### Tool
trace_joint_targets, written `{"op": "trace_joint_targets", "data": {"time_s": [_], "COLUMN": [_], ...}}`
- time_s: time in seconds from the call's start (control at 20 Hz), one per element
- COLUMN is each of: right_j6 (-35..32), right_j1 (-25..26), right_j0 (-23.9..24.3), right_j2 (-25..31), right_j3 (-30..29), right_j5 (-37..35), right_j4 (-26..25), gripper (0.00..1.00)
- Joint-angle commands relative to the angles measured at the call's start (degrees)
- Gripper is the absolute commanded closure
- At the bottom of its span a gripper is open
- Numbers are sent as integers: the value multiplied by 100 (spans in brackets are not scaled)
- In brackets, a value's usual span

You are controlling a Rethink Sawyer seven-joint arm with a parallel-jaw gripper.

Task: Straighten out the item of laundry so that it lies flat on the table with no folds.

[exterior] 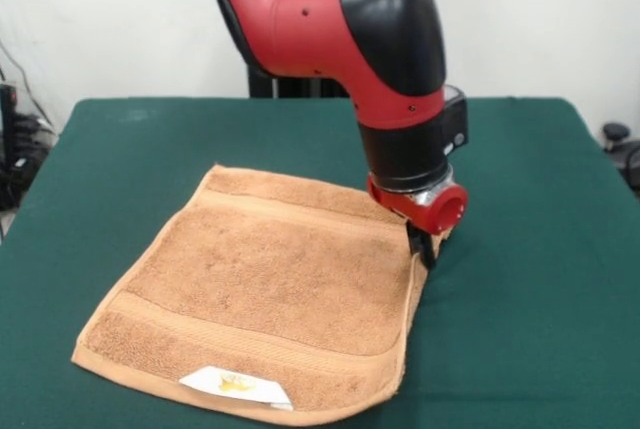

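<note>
The item of laundry [270,289], an orange-tan terry towel with woven border bands, lies spread on the dark green table [540,249]. A white label with a yellow mark [235,386] sits at its near edge. The towel's right edge curls up in a narrow fold running from the near corner to the far right corner. My gripper [425,249] hangs under the red and black arm, right at that far right corner, with its dark tips down against the towel's edge. The tips show below the wrist, shut on the curled edge of the cloth.
Green table surface stretches well beyond the towel on the right and left. A black stand and cables [15,149] sit off the table's left edge, and a dark object [620,144] off the right edge. A white wall is behind.
</note>
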State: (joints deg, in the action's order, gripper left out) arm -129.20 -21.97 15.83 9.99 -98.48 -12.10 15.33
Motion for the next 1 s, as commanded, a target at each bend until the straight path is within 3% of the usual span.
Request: {"op": "trace_joint_targets", "data": {"time_s": [0.05,0.5,1.0], "right_j6": [-755,-1018,-1015], "right_j1": [1472,1482,1551], "right_j0": [-578,-738,-933], "right_j2": [258,150,-106], "right_j3": [1101,1191,1420], "right_j5": [657,753,314], "right_j4": [327,379,452], "gripper": [100,100,100]}}
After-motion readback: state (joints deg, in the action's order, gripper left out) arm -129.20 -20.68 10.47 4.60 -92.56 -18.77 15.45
